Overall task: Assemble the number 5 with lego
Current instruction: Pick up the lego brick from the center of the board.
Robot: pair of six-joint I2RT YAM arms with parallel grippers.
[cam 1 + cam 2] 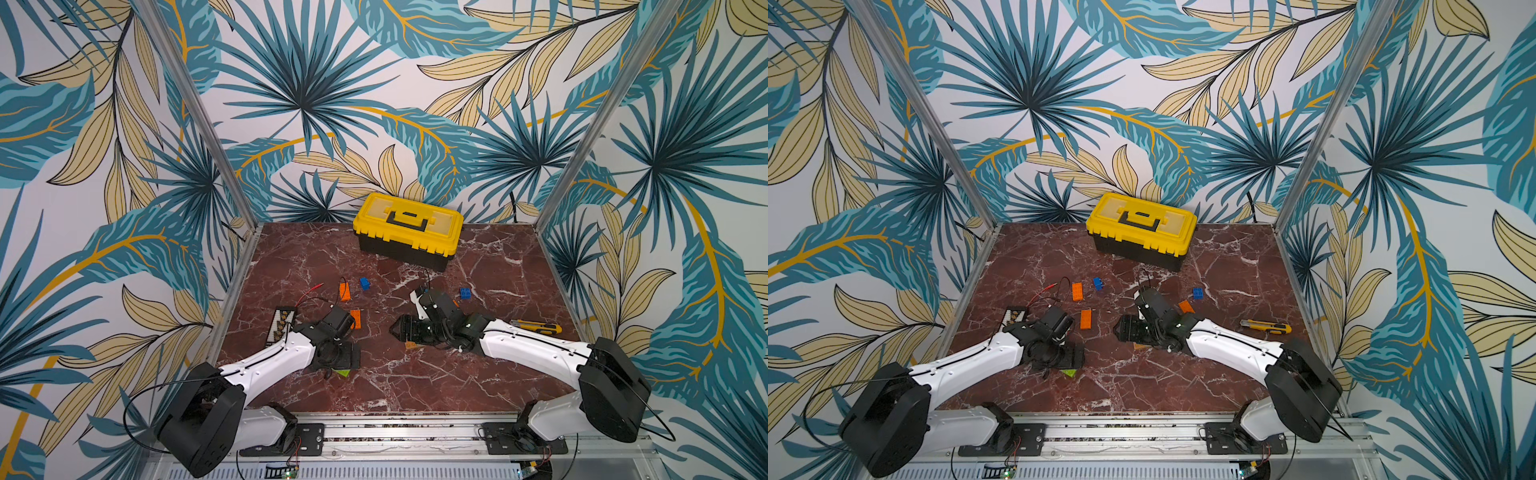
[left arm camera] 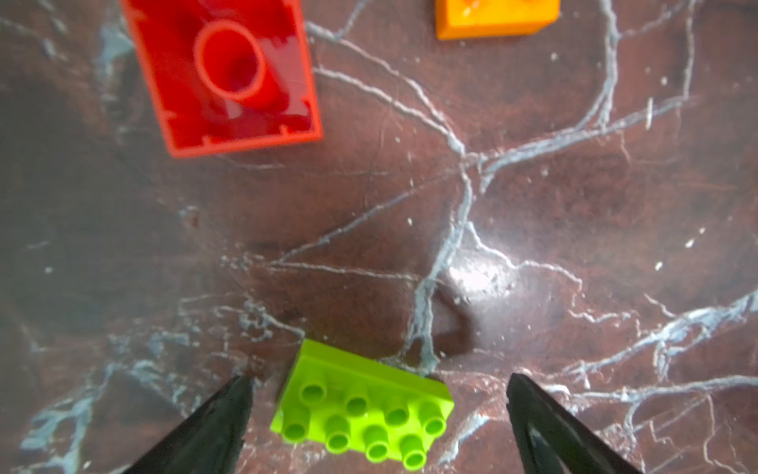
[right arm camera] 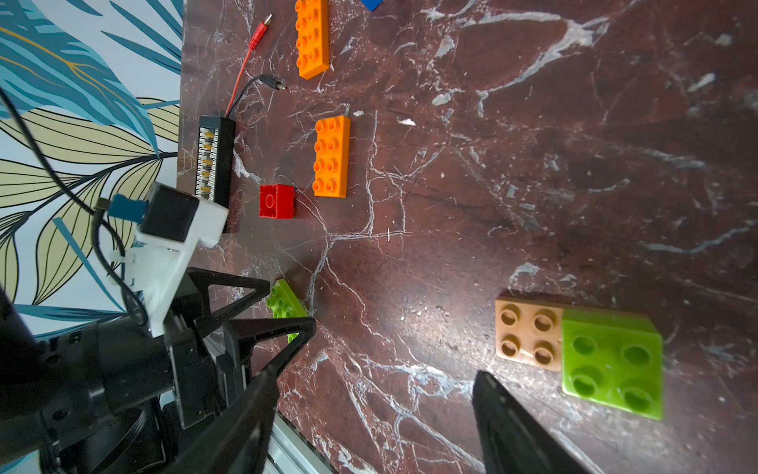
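My left gripper point(image 2: 379, 381) is open and hangs low over a lime green lego brick point(image 2: 363, 410), its fingers on either side and apart from it. In both top views only a corner of that brick point(image 1: 343, 372) shows under the left gripper point(image 1: 338, 359). A red brick point(image 2: 229, 78) lies hollow side showing nearby. My right gripper point(image 3: 375, 377) is open with bare table between its fingers. Beside it a tan brick point(image 3: 527, 332) sits against a second lime green brick point(image 3: 611, 361). Orange bricks point(image 1: 344, 290) point(image 1: 355, 319) and blue bricks point(image 1: 365, 283) point(image 1: 465, 293) lie farther back.
A yellow-and-black toolbox point(image 1: 407, 230) stands at the back of the marble table point(image 1: 415, 386). A utility knife point(image 1: 536, 327) lies by the right arm. A black strip point(image 1: 282, 324) with red and black leads sits at the table's left edge.
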